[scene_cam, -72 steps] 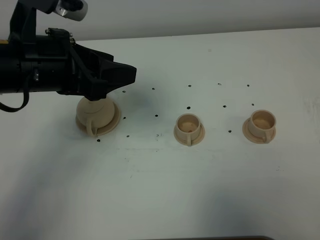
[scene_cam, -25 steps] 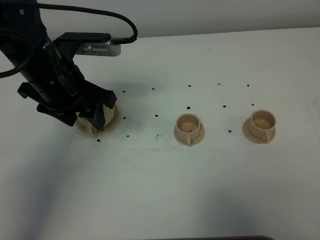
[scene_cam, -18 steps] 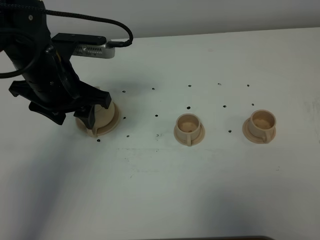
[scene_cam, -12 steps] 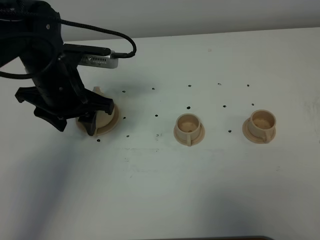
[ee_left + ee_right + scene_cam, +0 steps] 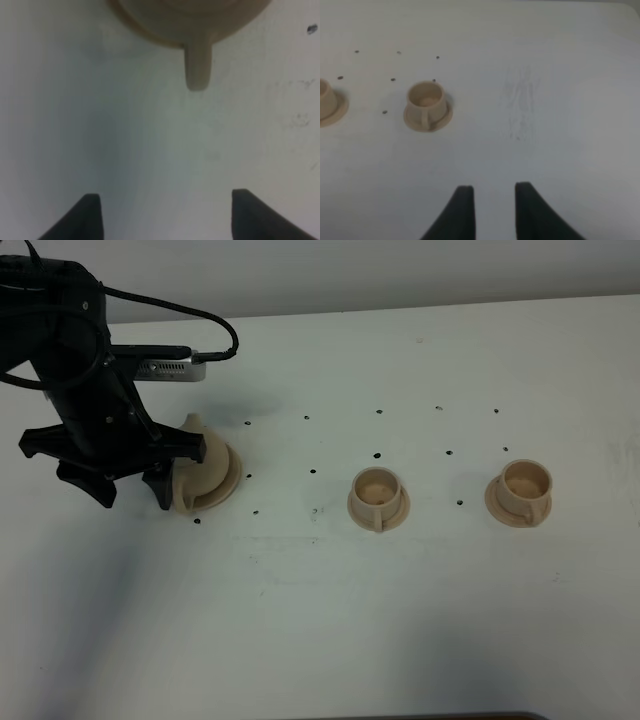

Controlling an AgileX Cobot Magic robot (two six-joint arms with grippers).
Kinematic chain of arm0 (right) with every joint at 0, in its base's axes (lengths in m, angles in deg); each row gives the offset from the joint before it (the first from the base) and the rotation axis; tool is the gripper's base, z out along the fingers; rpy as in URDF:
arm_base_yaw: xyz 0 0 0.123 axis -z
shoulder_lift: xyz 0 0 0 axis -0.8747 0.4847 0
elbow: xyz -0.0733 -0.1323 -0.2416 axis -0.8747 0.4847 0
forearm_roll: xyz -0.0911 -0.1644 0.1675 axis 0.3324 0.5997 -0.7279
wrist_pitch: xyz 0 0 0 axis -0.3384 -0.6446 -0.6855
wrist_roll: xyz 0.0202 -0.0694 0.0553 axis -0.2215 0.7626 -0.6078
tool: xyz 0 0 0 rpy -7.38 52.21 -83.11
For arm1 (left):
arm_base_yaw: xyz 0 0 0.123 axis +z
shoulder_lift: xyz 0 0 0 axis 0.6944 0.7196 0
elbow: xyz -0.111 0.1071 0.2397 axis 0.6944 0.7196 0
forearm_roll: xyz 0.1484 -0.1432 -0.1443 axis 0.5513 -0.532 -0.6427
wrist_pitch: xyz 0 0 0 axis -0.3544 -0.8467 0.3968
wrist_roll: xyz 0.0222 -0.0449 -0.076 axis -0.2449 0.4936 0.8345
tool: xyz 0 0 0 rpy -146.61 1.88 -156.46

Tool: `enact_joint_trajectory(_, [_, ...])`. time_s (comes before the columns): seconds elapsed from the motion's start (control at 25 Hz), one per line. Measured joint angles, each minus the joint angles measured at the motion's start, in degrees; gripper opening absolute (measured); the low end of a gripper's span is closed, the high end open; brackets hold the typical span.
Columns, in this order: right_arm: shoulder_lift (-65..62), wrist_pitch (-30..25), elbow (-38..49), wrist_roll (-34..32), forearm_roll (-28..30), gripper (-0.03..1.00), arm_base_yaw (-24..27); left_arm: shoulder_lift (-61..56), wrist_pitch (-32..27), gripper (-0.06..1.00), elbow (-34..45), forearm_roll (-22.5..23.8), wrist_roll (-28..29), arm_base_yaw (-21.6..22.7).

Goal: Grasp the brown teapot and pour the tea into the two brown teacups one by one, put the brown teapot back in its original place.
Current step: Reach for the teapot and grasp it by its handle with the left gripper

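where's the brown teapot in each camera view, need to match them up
Exterior high: brown teapot at the table's left side, partly hidden by the left arm.
Left wrist: ahead of the open left gripper, cut by the frame edge, its handle pointing back toward the fingers.
Right wrist: not in it; only teacups show.
Shared landmark: the white table with its black dots, in all three.
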Motion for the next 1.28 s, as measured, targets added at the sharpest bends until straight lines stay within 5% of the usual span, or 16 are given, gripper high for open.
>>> enact_joint_trajectory(0.2, [0.0,0.0,0.0,0.0,0.0,0.19,0.0,1.89,5.05,0.57,-0.23,-0.31,0.0,0.0])
enact_joint_trajectory(0.6, [0.0,0.0,0.0,0.0,-0.05,0.19,0.0,8.99,3.51,0.57,-7.53,-0.91,-0.13,0.0])
enact_joint_trajectory(1.28, [0.0,0.0,0.0,0.0,-0.05,0.19,0.0,11.95,3.36,0.54,-7.98,-1.78,-1.36,0.0])
